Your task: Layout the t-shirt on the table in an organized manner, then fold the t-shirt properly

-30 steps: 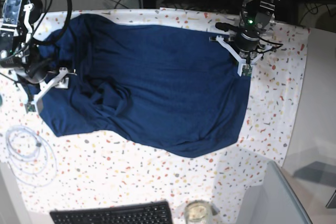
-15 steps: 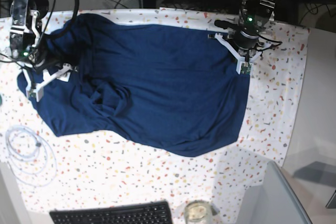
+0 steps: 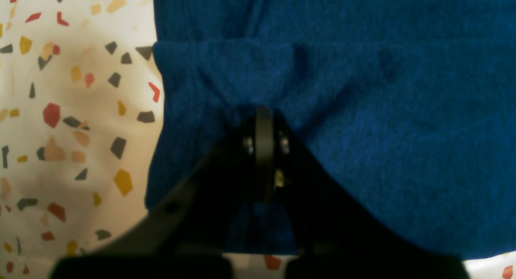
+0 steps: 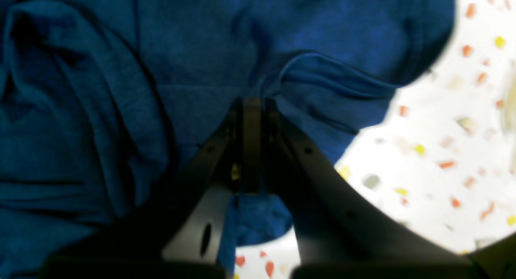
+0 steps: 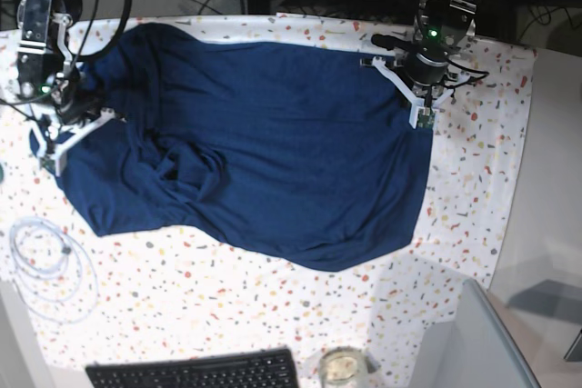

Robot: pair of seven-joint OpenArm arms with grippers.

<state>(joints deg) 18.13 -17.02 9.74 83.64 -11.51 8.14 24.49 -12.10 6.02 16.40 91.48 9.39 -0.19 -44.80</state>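
Dark navy-blue soft fabric, the plain short-sleeved t-shirt (image 5: 264, 147) lies spread over most of the white, terrazzo-speckled desk (image 5: 473, 179), reaching from the far-left edge in the base view to just under the arm at the upper right.

At the left of the base view, the right pincer (image 5: 65, 124) sits at the shirt's left edge, where the cloth is bunched and rumpled. In the right wrist view its jaws are pressed together on a raised fold of the navy cloth (image 4: 314, 77), and the fabric puckers into ridges around the tips (image 4: 252, 105). Below it on the desk, apart from the shirt, lies a loose coil of thin white cable (image 5: 45, 261).

The middle of the shirt is mostly flat, with a knot of creases left of centre. Its lower hem curves down toward the near side of the desk. At the near edge lie a black keyboard (image 5: 195, 372) and, just to its right, a round clear glass jar (image 5: 343, 368) seen from above.

At the upper right of the base view, the left pincer (image 5: 420, 102) rests on the shirt's right-hand edge. The left wrist view shows its jaws shut tight on a folded-over hem (image 3: 225, 69), the tips (image 3: 264, 117) gathering the cloth into a small pleat, with bare speckled desk just beside it.
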